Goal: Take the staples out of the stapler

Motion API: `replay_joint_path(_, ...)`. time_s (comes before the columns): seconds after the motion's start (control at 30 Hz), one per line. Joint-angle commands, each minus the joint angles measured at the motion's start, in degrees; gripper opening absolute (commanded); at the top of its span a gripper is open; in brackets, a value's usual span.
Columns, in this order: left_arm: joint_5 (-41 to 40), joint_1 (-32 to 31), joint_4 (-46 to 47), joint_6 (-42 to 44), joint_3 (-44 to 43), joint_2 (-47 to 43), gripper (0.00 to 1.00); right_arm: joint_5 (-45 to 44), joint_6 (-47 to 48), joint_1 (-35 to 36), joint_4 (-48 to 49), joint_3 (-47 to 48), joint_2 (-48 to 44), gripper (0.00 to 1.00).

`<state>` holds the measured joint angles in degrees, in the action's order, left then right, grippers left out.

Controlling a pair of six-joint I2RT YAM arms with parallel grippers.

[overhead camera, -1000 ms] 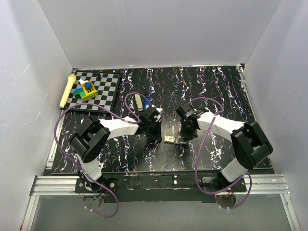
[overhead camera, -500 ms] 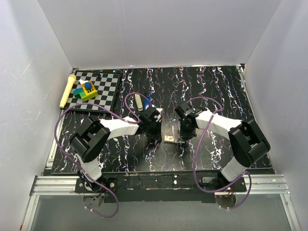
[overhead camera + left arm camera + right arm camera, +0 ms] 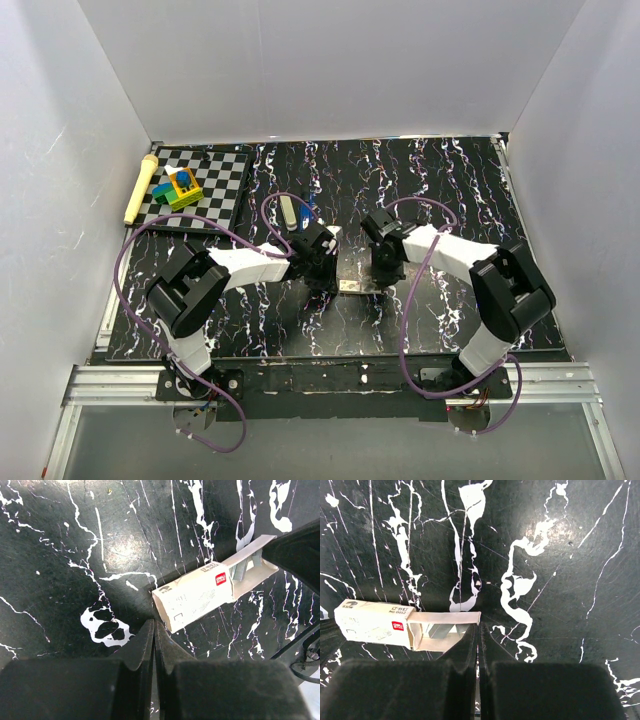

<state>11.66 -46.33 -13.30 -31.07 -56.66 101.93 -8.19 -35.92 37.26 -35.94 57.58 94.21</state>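
A small white staple box (image 3: 195,602) lies on the black marbled table between my two grippers, its cardboard drawer (image 3: 445,617) pulled partway out. Grey strips of staples (image 3: 442,629) lie inside the drawer. My right gripper (image 3: 479,628) is shut and holds nothing, its tips against the drawer's open end. My left gripper (image 3: 154,626) is also shut and holds nothing, its tips just short of the box's closed end. In the top view the box (image 3: 350,286) sits between the left gripper (image 3: 322,272) and the right gripper (image 3: 383,275). The stapler (image 3: 289,211), a silvery bar with a blue part, lies behind the left gripper.
A checkered board (image 3: 200,185) at the back left carries a cluster of coloured blocks (image 3: 178,187). A yellow stick (image 3: 138,188) lies along its left side. Purple cables (image 3: 420,290) loop over both arms. White walls close in the table.
My right gripper has slid a little to the left, up to the open end of the drawer. The left gripper and the box have hardly moved.
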Motion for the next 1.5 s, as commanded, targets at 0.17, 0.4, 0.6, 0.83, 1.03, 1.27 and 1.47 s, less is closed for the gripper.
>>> replay_joint_path(0.17, 1.17, -0.78, 0.38, 1.45, -1.61, 0.81, 0.00, -1.39, 4.37, 0.27, -1.85, 4.91, 2.82, 0.01)
replay_joint_path(0.4, 1.44, -0.87, 0.38, 1.71, -1.61, 1.08, 0.00, -2.89, 6.30, 0.27, -1.32, 5.35, 3.61, 0.01)
replay_joint_path(0.6, 1.79, -0.96, 0.38, 1.98, -1.78, 1.34, 0.00, -3.68, 7.44, 0.27, -0.36, 5.61, 3.26, 0.01)
replay_joint_path(0.83, 1.87, -1.22, 0.29, 2.24, -2.05, 1.60, 0.00, -3.33, 8.50, 0.27, 0.00, 6.84, 3.96, 0.01)
replay_joint_path(1.03, 2.14, -1.31, 0.12, 2.50, -2.48, 2.04, 0.00, -3.15, 8.32, 0.19, 0.52, 6.84, 3.78, 0.01)
replay_joint_path(1.27, 2.49, -1.57, -0.06, 2.68, -3.01, 2.66, 0.00, -1.22, 9.64, 0.62, 1.66, 6.23, 3.43, 0.01)
replay_joint_path(1.47, 2.58, -1.66, 0.12, 2.68, -3.10, 2.66, 0.00, 0.89, 10.70, 2.03, 1.40, 6.31, 3.78, 0.01)
